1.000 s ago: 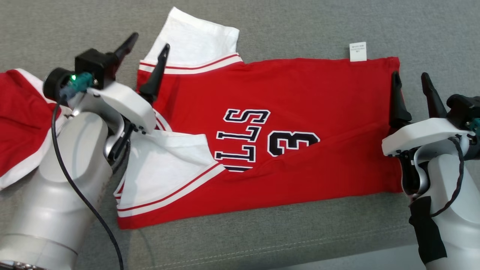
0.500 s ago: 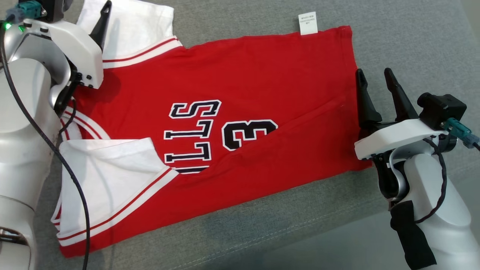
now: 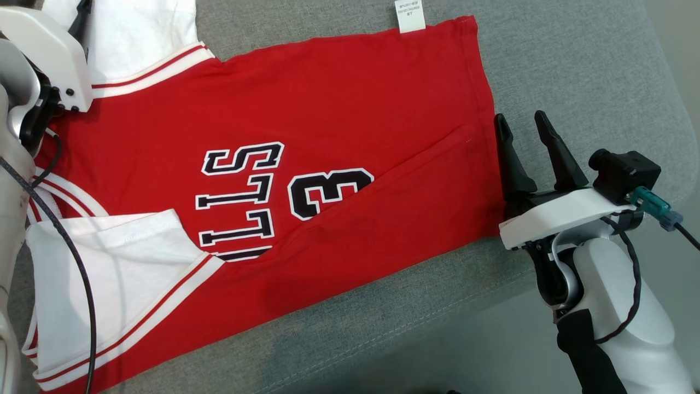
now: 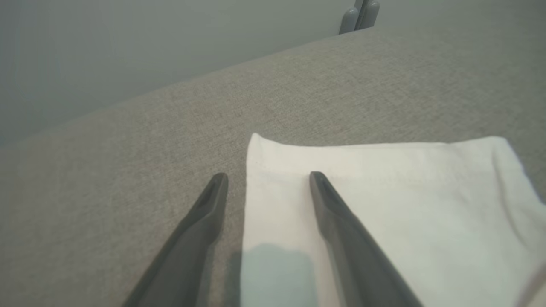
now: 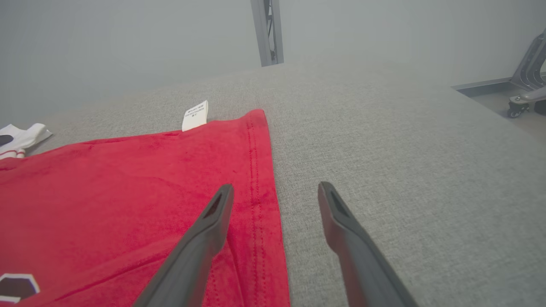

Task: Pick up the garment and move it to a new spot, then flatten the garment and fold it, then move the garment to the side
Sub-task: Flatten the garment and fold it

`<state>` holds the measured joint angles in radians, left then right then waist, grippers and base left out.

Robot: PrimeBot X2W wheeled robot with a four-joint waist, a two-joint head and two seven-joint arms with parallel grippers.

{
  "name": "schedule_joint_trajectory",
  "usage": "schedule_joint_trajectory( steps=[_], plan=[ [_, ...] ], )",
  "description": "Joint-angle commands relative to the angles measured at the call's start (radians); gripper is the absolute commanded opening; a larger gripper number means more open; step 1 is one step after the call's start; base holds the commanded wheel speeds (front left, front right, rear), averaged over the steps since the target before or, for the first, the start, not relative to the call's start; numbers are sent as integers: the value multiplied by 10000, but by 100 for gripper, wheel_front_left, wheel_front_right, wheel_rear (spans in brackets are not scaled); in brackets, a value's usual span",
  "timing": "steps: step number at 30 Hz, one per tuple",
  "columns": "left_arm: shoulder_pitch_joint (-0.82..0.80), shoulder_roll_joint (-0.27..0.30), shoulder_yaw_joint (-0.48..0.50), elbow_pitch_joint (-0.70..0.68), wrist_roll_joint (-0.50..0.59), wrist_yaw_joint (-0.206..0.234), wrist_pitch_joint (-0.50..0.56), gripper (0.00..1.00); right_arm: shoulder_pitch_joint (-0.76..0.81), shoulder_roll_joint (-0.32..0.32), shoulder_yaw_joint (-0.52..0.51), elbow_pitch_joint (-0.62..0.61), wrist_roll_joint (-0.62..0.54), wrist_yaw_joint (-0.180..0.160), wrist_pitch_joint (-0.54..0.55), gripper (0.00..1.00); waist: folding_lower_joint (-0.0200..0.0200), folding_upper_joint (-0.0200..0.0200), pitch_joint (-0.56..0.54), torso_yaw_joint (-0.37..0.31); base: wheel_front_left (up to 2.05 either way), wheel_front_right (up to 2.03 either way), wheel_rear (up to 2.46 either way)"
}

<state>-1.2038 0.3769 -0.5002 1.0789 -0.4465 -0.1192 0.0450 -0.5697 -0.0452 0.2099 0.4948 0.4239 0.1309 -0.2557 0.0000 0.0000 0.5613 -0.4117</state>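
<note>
Two grippers, both with fingers spread wide and nothing caught between them. The right gripper sits at the hem of the red jersey, one finger over the stitched edge, the other over bare grey cushion. Across at the other end, the left gripper straddles the edge of a white sleeve, one finger above cloth, one above cushion; contact, can't tell. The jersey lies spread on the cushion, lettering and a 3 face up, its near edge folded over on a diagonal, a white label poking out at the far side.
</note>
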Motion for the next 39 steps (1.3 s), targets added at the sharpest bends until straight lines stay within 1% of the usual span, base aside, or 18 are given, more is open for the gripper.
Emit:
schedule_joint_trajectory(
  steps=[1, 2, 3, 8, 13, 16, 19, 21, 24, 27, 34, 38, 39],
  plan=[
    [-446, 371, 184, -117, -86, 34, 10, 37, 269, -51, 170, -304, 63, -2, -61, 100, 0, 0, 87, -29, 0, 0, 0],
    [-460, 369, 169, -106, -99, 24, -34, 9, 273, -51, 163, -338, 74, -2, -61, 100, 0, 0, 127, -27, 0, 0, 0],
    [-461, 355, 147, -96, -109, 14, -84, 0, 275, -51, 146, -358, 70, -2, -61, 100, 0, 0, 150, -10, 0, 0, 0],
    [-452, 204, -24, -333, -161, -56, -953, 0, 26, -51, -184, -355, -39, -2, -61, 100, 0, 0, 254, 305, 0, 0, 0],
    [-325, -68, -245, -727, -296, -97, -1853, 0, -613, -51, -747, -140, -70, -2, -61, 100, 0, 0, 349, 722, 0, 0, 0],
    [-247, -172, -376, -890, -340, -105, -2121, 0, -967, -51, -960, 51, -77, -2, -61, 100, 0, 0, 403, 896, 0, 0, 0],
    [-17, -358, -571, -1141, -462, -110, -2427, 0, -1501, -51, -858, 852, -73, -2, -61, 100, 0, 0, 456, 1139, 0, 0, 0],
    [118, -420, -695, -1331, -474, -111, -2634, 0, -1909, -51, -650, 1605, 99, -2, -41, 100, 0, 0, 474, 1274, 0, 0, 0],
    [398, -606, -651, -1563, -673, -112, -2837, 0, -2574, -51, -549, 2672, 127, -2, 13, 100, 0, 0, 490, 1415, 0, 0, 0],
    [650, -760, -601, -1799, -760, -88, -2951, 0, -3108, -51, -461, 3489, 199, -2, 4, 100, 0, 0, 486, 1521, 0, 0, 0],
    [1012, -849, -669, -2315, -650, -44, -3035, 0, -4141, -51, -398, 4978, 309, -2, -27, 100, 0, 0, 565, 1695, 0, 0, 0],
    [1140, -846, -698, -2554, -620, -44, -3049, 0, -4484, -51, -307, 5555, 442, -2, -44, 100, 0, 0, 623, 1758, 0, 0, 0],
    [1174, -838, -706, -2606, -614, -45, -3051, 0, -4508, -51, -257, 5650, 481, -2, -48, 80, 0, 0, 620, 1761, 0, 0, 0]
  ],
)
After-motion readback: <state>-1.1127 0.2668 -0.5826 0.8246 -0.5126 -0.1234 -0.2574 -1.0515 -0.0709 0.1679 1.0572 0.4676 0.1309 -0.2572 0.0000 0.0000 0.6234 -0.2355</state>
